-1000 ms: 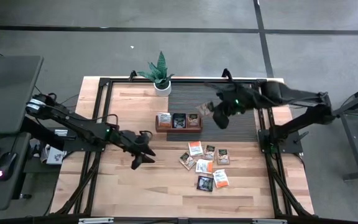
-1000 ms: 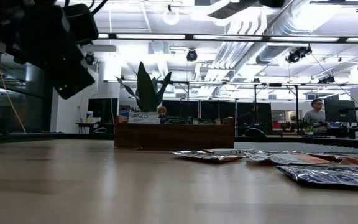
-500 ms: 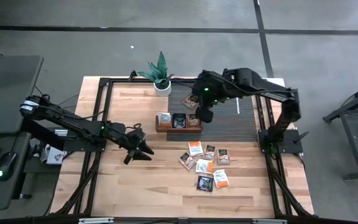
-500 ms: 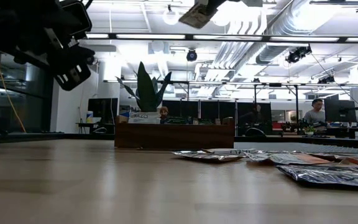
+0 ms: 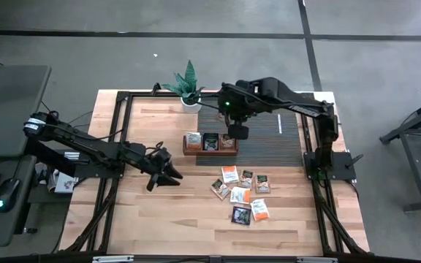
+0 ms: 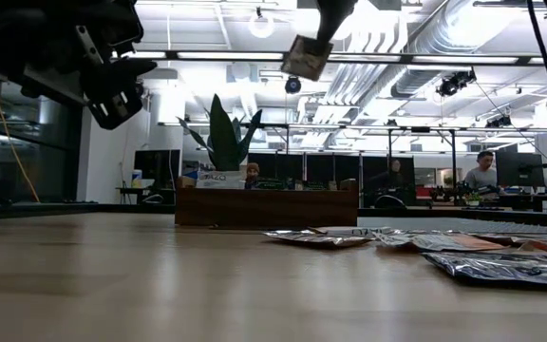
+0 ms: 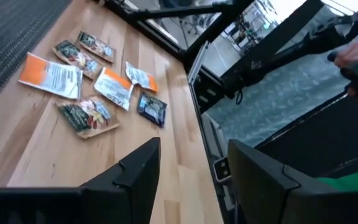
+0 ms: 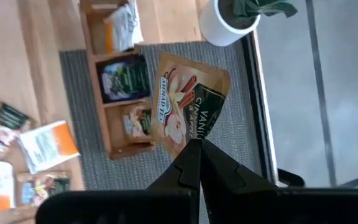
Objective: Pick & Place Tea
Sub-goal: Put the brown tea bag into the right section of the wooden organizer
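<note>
My right gripper hangs above the brown wooden tray, over its right end, shut on a brown and dark green tea sachet. The same sachet shows high in the low view. The tray's three compartments each hold sachets. Several more sachets, white-and-orange and dark, lie flat on the wood near the right of the tray. My left gripper is open and hovers over bare table left of that pile; its wrist view sees the pile. My right gripper pinches the sachet between its two fingers at the edge nearest the wrist. The fingers come from above, pointing down. The sachet hangs below them, tilted and lifted clear above the tray.
A potted plant stands at the far edge, behind the tray's left end. A dark ribbed mat lies under and to the right of the tray. A black frame borders the table. Bare wood stretches along the near side.
My right gripper has carried the sachet from over the mat toward the table's left, until it came above the tray's right end, then lowered it somewhat. My left gripper has stayed near its place, open.
</note>
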You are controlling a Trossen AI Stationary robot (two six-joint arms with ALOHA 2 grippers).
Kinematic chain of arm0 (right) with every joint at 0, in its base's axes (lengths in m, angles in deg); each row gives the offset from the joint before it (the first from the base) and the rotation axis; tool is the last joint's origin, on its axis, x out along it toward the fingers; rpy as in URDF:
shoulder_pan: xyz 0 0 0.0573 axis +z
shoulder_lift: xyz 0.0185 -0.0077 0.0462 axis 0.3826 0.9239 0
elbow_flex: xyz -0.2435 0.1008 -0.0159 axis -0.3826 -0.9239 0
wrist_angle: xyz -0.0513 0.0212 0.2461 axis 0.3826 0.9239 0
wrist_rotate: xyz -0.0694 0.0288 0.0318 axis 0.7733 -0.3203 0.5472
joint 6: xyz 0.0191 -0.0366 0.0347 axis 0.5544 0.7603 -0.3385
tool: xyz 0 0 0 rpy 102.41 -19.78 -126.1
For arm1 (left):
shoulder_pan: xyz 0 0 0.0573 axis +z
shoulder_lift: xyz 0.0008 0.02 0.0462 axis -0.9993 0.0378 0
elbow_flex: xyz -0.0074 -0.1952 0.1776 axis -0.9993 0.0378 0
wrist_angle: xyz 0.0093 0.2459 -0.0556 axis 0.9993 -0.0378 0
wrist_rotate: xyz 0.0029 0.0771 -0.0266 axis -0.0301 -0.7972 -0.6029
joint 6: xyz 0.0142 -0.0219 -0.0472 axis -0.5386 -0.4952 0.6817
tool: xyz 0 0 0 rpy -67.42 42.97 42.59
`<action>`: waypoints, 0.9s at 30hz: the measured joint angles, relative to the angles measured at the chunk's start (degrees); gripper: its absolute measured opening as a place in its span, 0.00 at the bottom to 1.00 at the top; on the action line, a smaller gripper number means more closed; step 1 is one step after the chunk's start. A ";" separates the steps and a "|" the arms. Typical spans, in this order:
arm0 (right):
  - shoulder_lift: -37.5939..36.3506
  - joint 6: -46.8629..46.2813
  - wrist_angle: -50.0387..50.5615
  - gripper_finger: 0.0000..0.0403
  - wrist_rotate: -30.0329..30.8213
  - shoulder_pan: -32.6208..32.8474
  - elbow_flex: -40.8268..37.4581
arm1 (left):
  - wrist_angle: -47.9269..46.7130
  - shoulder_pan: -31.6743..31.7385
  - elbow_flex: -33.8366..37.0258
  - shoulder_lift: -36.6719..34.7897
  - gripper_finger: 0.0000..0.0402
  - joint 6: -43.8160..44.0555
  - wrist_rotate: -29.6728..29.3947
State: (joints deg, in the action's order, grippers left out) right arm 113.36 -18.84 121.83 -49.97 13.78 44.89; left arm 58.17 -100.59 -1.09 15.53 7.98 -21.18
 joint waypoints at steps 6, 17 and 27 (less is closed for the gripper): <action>0.61 4.98 -2.80 0.00 -0.26 -0.67 -6.25 | 1.79 0.02 0.00 0.01 0.46 1.40 -3.61; 0.26 7.18 -17.85 0.00 -3.15 -0.67 -27.52 | 1.57 0.00 -0.02 0.02 0.46 3.14 -6.35; 0.17 8.65 -24.52 0.00 -3.11 -0.67 -38.32 | 1.37 0.00 -0.02 0.02 0.46 4.43 -7.75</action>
State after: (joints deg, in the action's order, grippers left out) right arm 113.53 -10.19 97.31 -53.08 13.11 6.57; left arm 59.55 -100.59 -1.12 15.56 12.41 -28.93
